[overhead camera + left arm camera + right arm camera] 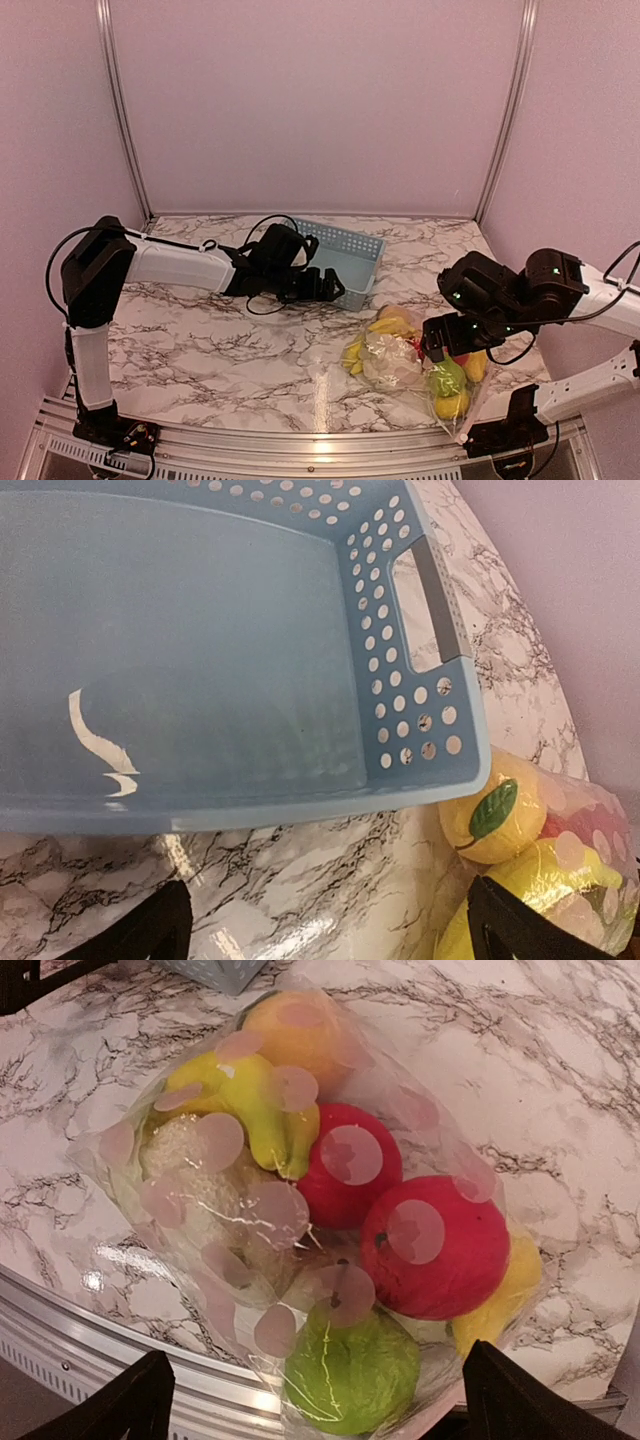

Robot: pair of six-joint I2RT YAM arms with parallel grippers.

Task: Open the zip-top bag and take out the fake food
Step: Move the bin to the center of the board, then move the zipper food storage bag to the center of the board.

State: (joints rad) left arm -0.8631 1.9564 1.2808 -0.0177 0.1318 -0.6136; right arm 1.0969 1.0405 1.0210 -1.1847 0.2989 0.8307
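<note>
The zip-top bag [405, 365] lies at the front right of the marble table, clear with pale pink dots, and looks closed. I cannot make out its zipper strip. The fake food [385, 330] is inside it: yellow bananas [250, 1100], two red fruits [440, 1245], a green one [350, 1370], an orange one [295, 1030] and a white cauliflower [195, 1175]. My right gripper [440, 345] hovers open over the bag's near end [325, 1410] and holds nothing. My left gripper [332, 290] is open and empty above the table [330, 935], between the basket and the bag [590, 820].
A light blue slotted basket [350, 250] stands empty at the back centre, its near rim [300, 815] just ahead of the left fingers. The table's metal front edge [300, 450] runs right under the bag's near end. Pink walls close the back and sides.
</note>
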